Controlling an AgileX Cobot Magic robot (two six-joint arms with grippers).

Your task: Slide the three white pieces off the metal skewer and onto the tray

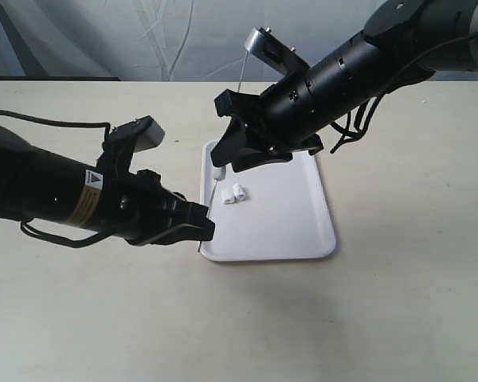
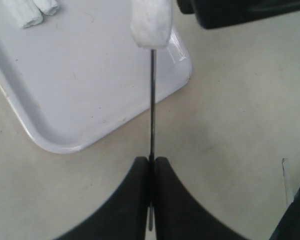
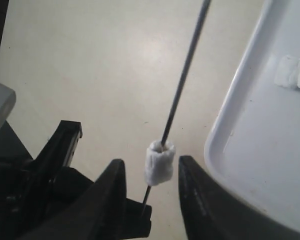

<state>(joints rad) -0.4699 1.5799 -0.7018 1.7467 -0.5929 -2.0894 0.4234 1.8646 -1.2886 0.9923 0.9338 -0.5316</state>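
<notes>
Left gripper on skewer, tray with two white pieces

Soft even light w/ faint shadows; wrist-cam foregrounds blurry.

Your flat white plastic tray is plain, no pattern. The two small white cylindrical pieces and the white chunk on the rod match its colour. Your thin metal skewer reads dark grey. Left gripper and right gripper are both matt black. The label on your left arm looks yellow with a black triangle, print too small to read. Tabletop is plain beige.
</notes>
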